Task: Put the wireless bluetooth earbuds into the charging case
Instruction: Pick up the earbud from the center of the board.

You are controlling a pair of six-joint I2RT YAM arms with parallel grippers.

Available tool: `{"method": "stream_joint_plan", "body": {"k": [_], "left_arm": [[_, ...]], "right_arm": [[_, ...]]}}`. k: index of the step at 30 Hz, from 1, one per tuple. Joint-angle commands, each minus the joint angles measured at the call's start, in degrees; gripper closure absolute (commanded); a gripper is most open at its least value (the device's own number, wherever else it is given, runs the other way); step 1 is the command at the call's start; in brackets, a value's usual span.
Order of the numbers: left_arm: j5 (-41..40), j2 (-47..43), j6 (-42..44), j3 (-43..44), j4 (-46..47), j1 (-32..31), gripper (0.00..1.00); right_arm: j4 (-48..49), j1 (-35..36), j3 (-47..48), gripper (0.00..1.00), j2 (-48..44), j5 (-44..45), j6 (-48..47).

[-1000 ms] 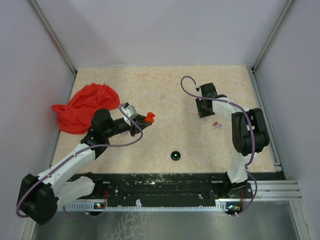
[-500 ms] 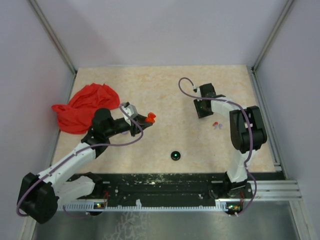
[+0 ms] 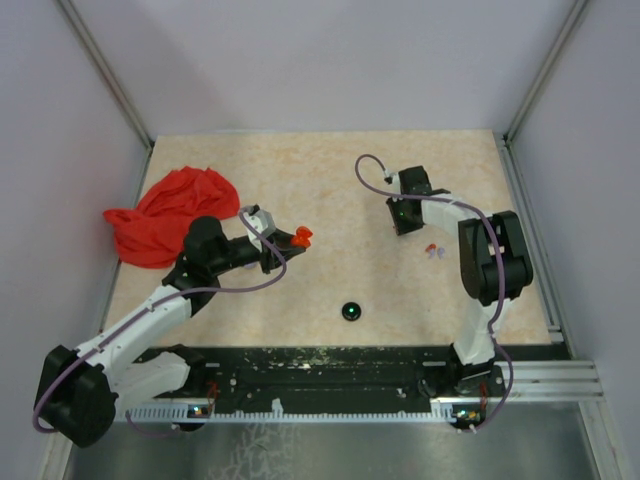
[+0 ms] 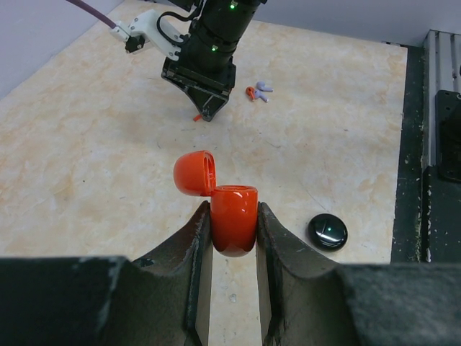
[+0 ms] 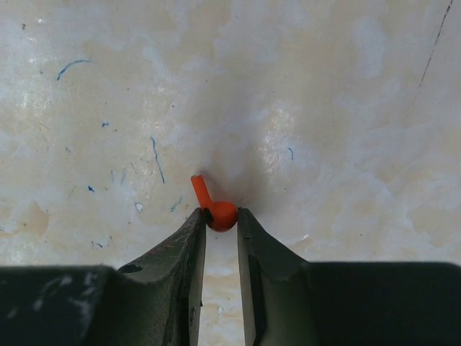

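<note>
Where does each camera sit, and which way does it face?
Top: above and behind, looking down on the table; left arm and right arm show.
Left wrist: on its arm, facing the right pincer; own fingers hold the red case.
Right wrist: facing straight down; own fingers pinch the red earbud.
Shared: top and left wrist both show the black disc.

Glossy plastic charging case (image 4: 234, 216), smooth earbud (image 5: 221, 215)

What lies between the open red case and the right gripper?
Only bare tabletop, per the left wrist view, between the red case and the right gripper pinching an orange earbud.
</note>
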Motion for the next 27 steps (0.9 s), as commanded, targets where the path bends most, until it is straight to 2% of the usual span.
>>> {"method": "stream_joint_plan", "body": {"k": [1, 12, 24, 27], "left_arm": [[1.24, 0.22, -0.45, 1.85, 0.12, 0.28, 0.99], [2.42, -0.43, 1.46, -0.02, 2.33, 0.29, 0.99], [3.25, -1.27, 7.78, -5.6, 10.06, 0.26, 0.99], [4.95, -1.29, 9.25, -7.71, 14.98, 0.25, 0.99]], "right_arm": [[-0.61, -0.21, 1.12, 0.79, 1.34, -0.15, -0.84], [-2.29, 0.22, 0.94, 0.92, -3.08, -4.32, 0.49], [-10.76, 9.82, 5.09, 0.95, -11.45, -8.13, -0.23], [-14.83, 11.44, 7.01, 0.95, -15.3, -9.27, -0.32]]}}
